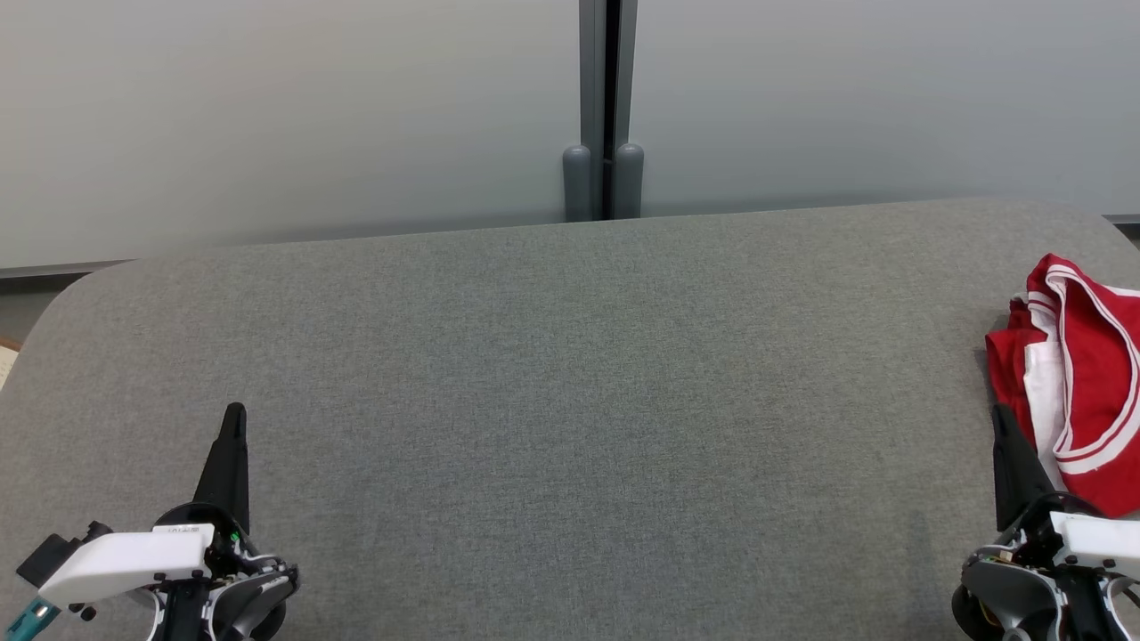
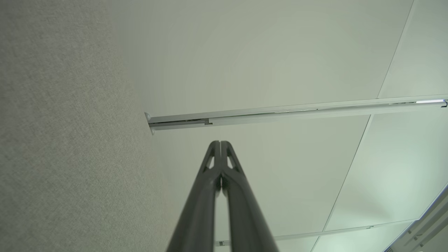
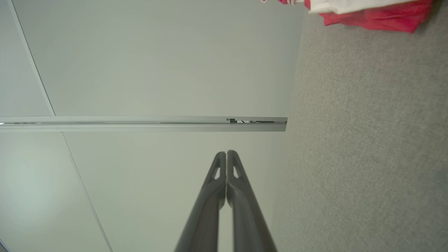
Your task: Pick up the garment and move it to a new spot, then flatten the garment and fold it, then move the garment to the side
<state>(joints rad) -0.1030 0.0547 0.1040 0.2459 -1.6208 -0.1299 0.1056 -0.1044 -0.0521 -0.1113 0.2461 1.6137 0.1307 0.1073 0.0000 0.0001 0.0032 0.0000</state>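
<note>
Head view: the red-and-white garment lies bunched at the table's right edge, beside the right gripper. That fits either awaiting pickup or already moved aside.

Left wrist view: the left gripper is pressed together, empty.

Right wrist view: the right gripper is pressed together too, with the garment ahead, apart.

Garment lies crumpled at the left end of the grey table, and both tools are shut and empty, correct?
No, one thing is wrong: the garment lies crumpled at the right end of the grey table, beside the right tool, as the head view shows. The right tool and the left tool are indeed shut and empty.
</note>
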